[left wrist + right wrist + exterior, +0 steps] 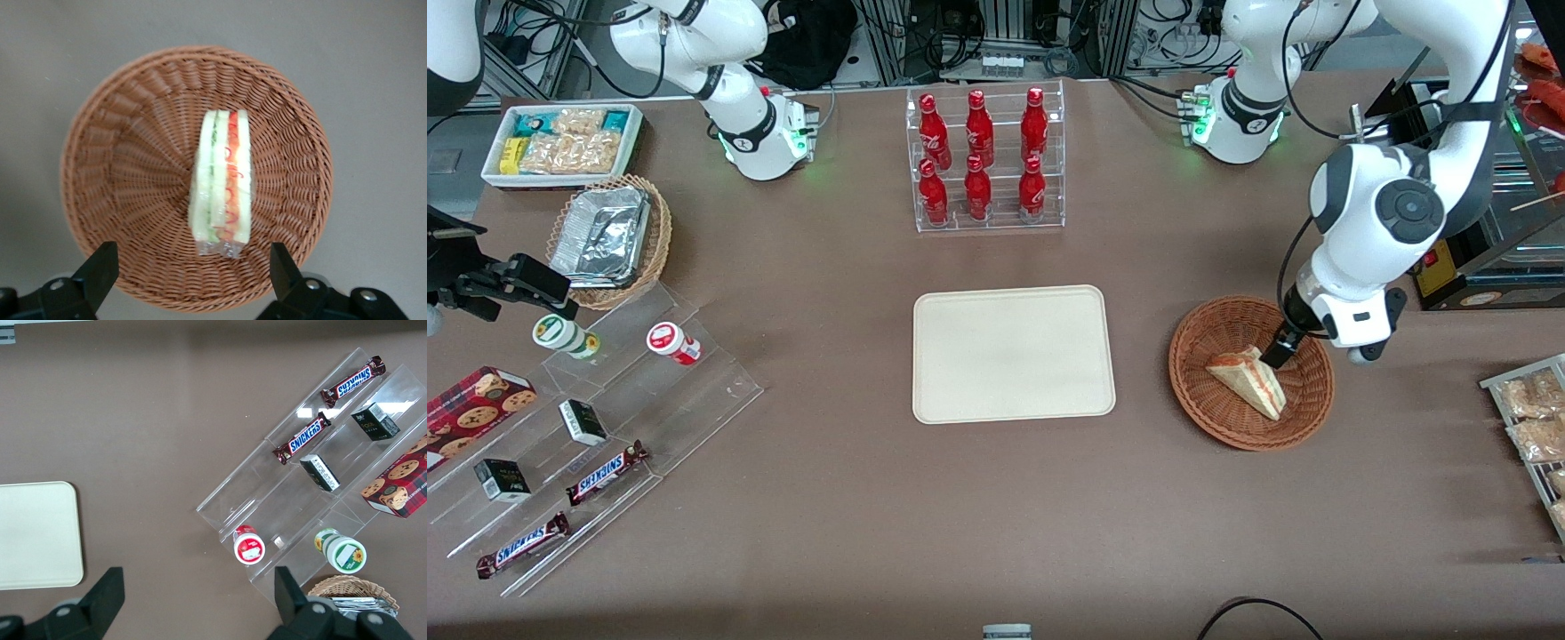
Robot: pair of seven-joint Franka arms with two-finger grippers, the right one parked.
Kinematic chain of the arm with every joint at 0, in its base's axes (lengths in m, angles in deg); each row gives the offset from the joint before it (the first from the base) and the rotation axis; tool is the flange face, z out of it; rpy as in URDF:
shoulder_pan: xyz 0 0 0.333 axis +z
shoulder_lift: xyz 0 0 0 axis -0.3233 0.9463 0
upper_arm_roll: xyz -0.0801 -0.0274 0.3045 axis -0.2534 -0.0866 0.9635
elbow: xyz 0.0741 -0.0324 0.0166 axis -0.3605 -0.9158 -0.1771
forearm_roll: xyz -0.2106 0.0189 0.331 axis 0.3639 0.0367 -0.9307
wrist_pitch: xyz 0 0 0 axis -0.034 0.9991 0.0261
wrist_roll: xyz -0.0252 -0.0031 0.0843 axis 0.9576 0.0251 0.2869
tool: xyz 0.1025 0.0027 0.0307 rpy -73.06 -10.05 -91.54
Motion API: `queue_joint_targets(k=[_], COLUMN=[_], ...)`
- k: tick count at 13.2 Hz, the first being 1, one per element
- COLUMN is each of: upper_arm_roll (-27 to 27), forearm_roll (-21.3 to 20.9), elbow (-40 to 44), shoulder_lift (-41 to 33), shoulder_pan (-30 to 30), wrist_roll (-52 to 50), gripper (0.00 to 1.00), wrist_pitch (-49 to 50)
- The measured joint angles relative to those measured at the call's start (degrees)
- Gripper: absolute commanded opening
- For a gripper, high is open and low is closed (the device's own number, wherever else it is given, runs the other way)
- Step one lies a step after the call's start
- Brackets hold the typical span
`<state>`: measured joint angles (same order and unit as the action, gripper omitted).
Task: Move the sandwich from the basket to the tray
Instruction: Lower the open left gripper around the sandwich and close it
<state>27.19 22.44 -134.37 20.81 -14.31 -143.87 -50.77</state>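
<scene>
Gripper point(190, 267) over sandwich point(222, 183) (Snickers point(301, 438) bars shelved).

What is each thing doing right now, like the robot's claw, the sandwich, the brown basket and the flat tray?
Left arm's black two-finger gripper: open, fingers spread wide above the basket.
Triangular clear-wrapped white-bread sandwich: lying in the basket, not gripped.
Round reddish-brown wicker basket: upright on the table, holding only the sandwich.
Flat rectangular cream tray: flat on the table, nothing on it.

Brown table point(871, 533); cable-cluttered metal racks point(1005, 36) farther back.
</scene>
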Motion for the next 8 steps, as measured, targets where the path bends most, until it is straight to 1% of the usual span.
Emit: queue_joint_targets(k=[8], upper_arm_roll=[-0.5], forearm_roll=[0.0], elbow=[0.0], shoulder_lift=[5.4], shoulder_pan=[0.0], wrist_roll=[-1.1], gripper=[1.0], wrist_pitch=[-5.2])
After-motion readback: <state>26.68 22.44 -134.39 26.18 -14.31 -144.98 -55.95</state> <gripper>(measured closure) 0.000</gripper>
